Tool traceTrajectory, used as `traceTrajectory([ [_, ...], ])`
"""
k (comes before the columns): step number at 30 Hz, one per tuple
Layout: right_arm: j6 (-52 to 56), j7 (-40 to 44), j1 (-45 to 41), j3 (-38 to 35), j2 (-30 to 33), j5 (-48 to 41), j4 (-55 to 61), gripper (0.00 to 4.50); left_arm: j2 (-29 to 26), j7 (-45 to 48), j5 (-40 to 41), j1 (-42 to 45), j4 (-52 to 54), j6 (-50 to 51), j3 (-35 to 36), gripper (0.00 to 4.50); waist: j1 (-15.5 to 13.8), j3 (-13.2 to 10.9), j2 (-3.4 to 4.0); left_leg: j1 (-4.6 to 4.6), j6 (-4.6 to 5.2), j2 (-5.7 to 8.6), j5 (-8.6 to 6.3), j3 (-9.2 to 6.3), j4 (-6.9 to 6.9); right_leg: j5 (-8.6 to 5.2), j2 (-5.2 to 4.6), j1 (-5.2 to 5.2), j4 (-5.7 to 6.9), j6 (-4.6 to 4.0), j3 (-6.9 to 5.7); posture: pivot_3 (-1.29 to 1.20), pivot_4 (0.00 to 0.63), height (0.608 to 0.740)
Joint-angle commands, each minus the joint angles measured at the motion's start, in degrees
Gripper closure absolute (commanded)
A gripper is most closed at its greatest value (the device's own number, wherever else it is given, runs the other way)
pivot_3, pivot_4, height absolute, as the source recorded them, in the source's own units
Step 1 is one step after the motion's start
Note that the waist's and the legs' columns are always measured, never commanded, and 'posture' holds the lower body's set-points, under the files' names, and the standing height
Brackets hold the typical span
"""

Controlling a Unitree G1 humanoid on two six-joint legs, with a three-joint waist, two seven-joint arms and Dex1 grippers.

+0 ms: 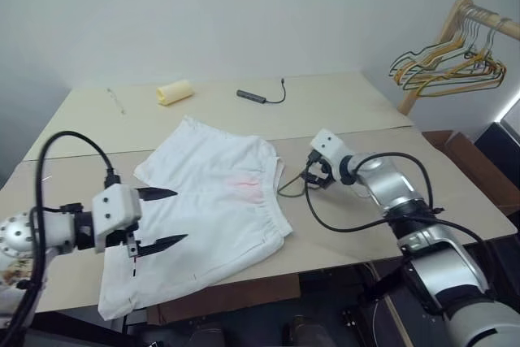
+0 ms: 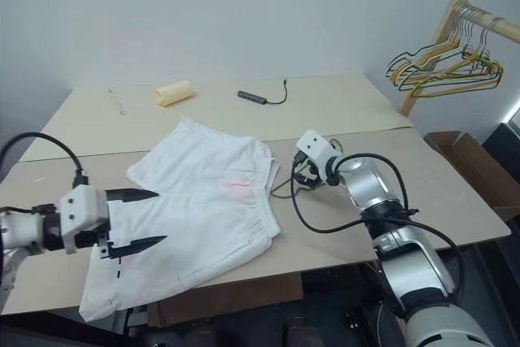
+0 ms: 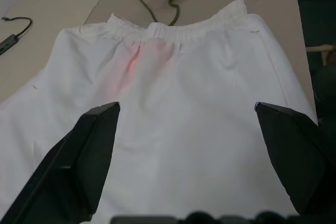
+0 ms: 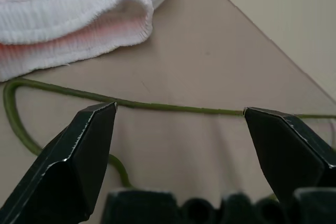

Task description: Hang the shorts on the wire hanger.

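Both arms are silver metal with white wrist blocks, looping black cables and pointed black fingers (image 1: 158, 194).

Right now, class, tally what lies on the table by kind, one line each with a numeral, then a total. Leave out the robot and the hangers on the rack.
White shorts: 1
Wire hanger, beside the waistband: 1
Yellow roll: 1
Black cable with dark stick: 1
Thin pale stick, too small to identify: 1
Total: 5
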State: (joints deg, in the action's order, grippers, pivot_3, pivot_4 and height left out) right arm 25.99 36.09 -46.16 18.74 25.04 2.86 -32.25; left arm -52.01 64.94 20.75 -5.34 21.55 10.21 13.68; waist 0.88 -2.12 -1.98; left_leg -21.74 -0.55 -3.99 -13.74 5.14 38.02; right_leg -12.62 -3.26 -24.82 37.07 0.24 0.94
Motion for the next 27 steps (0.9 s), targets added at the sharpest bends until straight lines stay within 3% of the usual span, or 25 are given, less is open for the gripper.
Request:
traceTrajectory([
  [1, -1.4, -0.4, -1.0, 0.3, -0.4, 2.8, -1.3, 0.00, 0.4, -1.6, -1.5, 2.6, -0.4, -1.5, -1.7, 0.03, 0.0, 0.0, 0.00, -0.12, 0.01, 0.01, 0.01, -0.01, 0.00, 0.01, 0.00, -0.11, 0.00, 0.01, 0.00, 0.04, 0.000, 0.740],
  [7, -2.2, 1.2, 3.7, 3.2, 3.6, 8.5, -0.2, 0.00, 1.9, -2.4, -4.2, 5.4, -2.6, -3.6, -6.1, 0.03, -0.1, 0.0, 0.02, -0.28, 0.01, 0.08, 0.01, -0.04, 0.00, -0.01, -0.03, -0.20, -0.03, 0.07, 0.03, 0.02, 0.000, 0.740],
  [16, 5.5, 7.9, 12.7, -2.4, 16.0, 6.8, 18.2, 0.00, 1.1, -1.8, -5.1, 5.6, -4.9, -5.7, -6.1, 0.03, -0.5, 0.1, -0.03, -0.23, 0.01, 0.12, 0.01, -0.09, 0.03, -0.23, -0.09, -0.10, -0.07, 0.48, -0.02, 0.01, 0.000, 0.740],
  [19, 14.4, 6.2, 11.4, -7.7, 13.4, 2.9, 21.7, 0.00, 0.9, -1.8, -5.1, 5.7, -5.5, -6.1, -6.0, 0.03, 0.4, 0.1, -0.02, -0.23, 0.02, 0.11, 0.02, -0.08, 0.03, -0.22, -0.06, -0.14, -0.05, 0.48, 0.00, 0.00, 0.000, 0.740],
  [23, 25.1, -2.8, 6.0, -17.5, 1.8, -2.7, 16.9, 0.00, 1.8, -2.6, -5.2, 7.4, -5.8, -6.0, -7.5, 0.03, 2.5, 0.1, -0.02, -0.04, 0.05, 0.05, 0.04, -0.12, 0.03, -0.12, 0.10, -0.12, 0.04, 0.41, 0.14, -0.01, 0.000, 0.740],
  [27, 27.4, -13.1, 3.1, -23.1, -6.3, -3.8, 10.3, 0.00, 3.0, -3.3, -4.7, 9.3, -5.0, -4.9, -8.8, 0.03, 3.1, 0.1, 0.00, 0.00, 0.09, 0.06, 0.07, -0.31, 0.03, -0.07, 0.20, -0.02, 0.03, 0.35, 0.14, -0.01, 0.000, 0.740],
])
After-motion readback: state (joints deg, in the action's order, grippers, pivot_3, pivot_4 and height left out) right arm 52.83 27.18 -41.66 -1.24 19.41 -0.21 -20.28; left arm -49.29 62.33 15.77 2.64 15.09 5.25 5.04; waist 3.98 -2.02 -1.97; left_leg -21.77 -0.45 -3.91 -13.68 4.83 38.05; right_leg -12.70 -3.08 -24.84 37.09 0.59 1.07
